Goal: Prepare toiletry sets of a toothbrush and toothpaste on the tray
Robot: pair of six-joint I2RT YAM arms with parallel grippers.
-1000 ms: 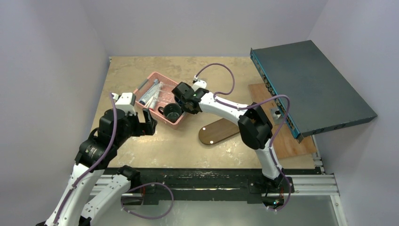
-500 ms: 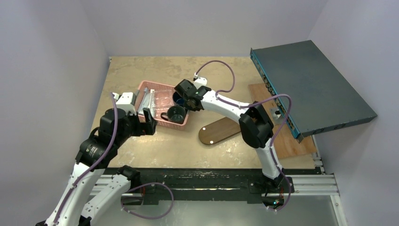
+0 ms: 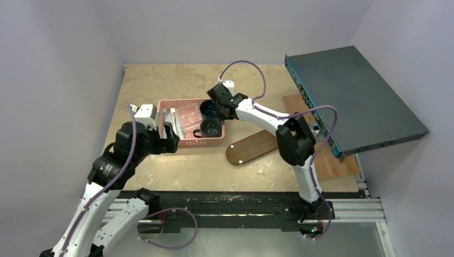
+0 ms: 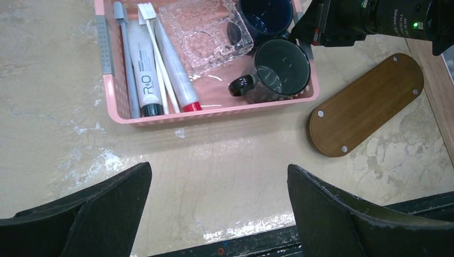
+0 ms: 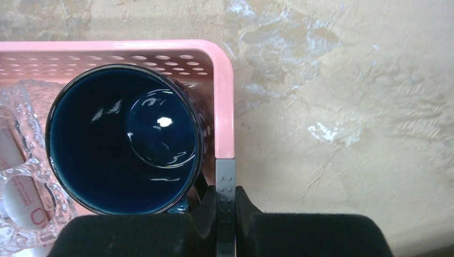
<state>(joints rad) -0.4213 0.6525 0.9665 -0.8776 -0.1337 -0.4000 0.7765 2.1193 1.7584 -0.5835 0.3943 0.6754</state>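
Landmark: pink mesh basket (image 4: 214, 115) on the bench (image 4: 64, 134), its long side running left to right.
Toothbrushes: thin white toothbrushes (image 4: 160, 64) lie in the basket's left end, lengthwise from back wall to near wall.
Tubes: two pale squeeze tubes (image 4: 143, 69) lie in the same end, one on each side of the toothbrushes and touching them.
Tray: dark oval wooden tray (image 4: 367, 104) lies flat just beyond the basket's near right corner, apart from it.
Other contents: a glass dish (image 4: 206, 35) in the basket's middle; a blue mug (image 5: 123, 139) and a dark mug (image 4: 281, 67) upright in its right end.
Right gripper: the right gripper (image 5: 225, 198) is pinched on the grey handle (image 5: 225, 179) of the basket's right end wall.
Left gripper: the left gripper (image 4: 218, 176) is spread wide, holding nothing, above the bench on the basket's near side.
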